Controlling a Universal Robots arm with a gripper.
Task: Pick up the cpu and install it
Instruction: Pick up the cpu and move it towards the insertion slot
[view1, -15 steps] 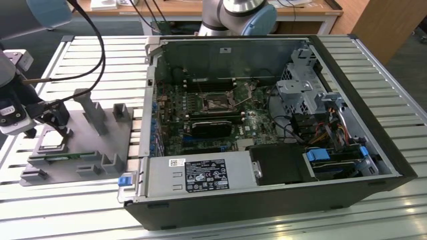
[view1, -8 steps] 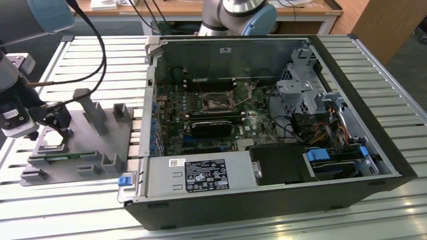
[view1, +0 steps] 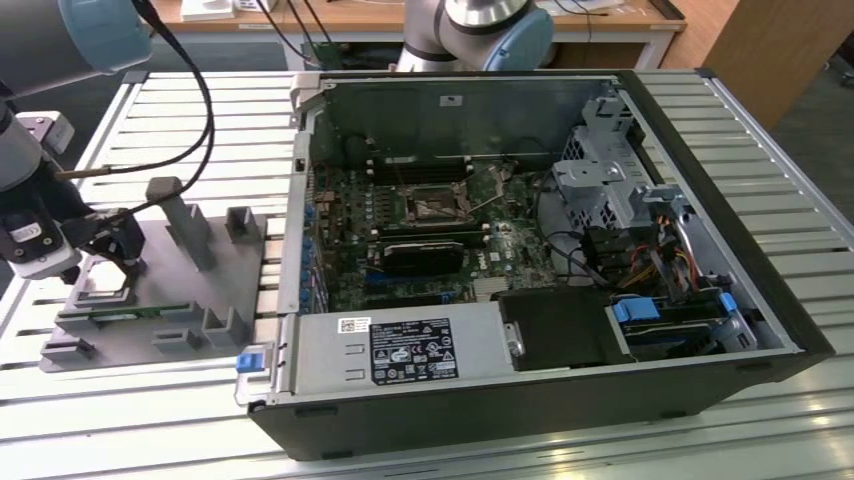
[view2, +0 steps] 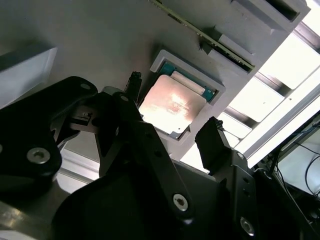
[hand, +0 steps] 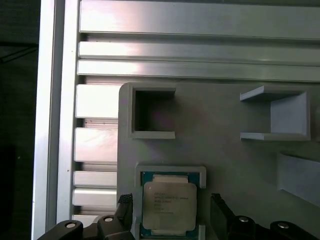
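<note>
Exterior view: the arm (view1: 30, 175) reaches down over a grey tray (view1: 260, 258) that lies on the slatted table (view1: 174, 110), and the gripper (view1: 118, 248) hangs low above the tray's end farthest from the open computer case (view1: 534, 400). The case stands just beside the tray, on the exterior view's right of it. The motherboard's socket (view1: 434, 208) lies inside the case, well apart from the tray. A black cable (view1: 200, 90) runs from the arm over the table behind the tray.

In both wrist views the cpu (hand: 169, 206) (view2: 172, 106) lies flat, silver top up, in a shallow raised pocket (hand: 170, 171) near one edge of the tray. A strip of its green edge shows inside the pocket's rim.

The gripper (hand: 172, 214) (view2: 172, 112) is spread wide, with its two black fingers (hand: 220, 212) (view2: 212, 141) standing one on each side of the cpu. In the first wrist view both fingers sit outside the pocket's rim, and grey tray shows between each finger and the chip, so nothing is clamped. Whether the fingertips touch the tray cannot be told.

Further along the tray from the pocket stand two open-sided brackets (hand: 152, 112) (hand: 282, 114), and a thin green-edged board (view2: 210, 41) stands on edge in a slot.
</note>
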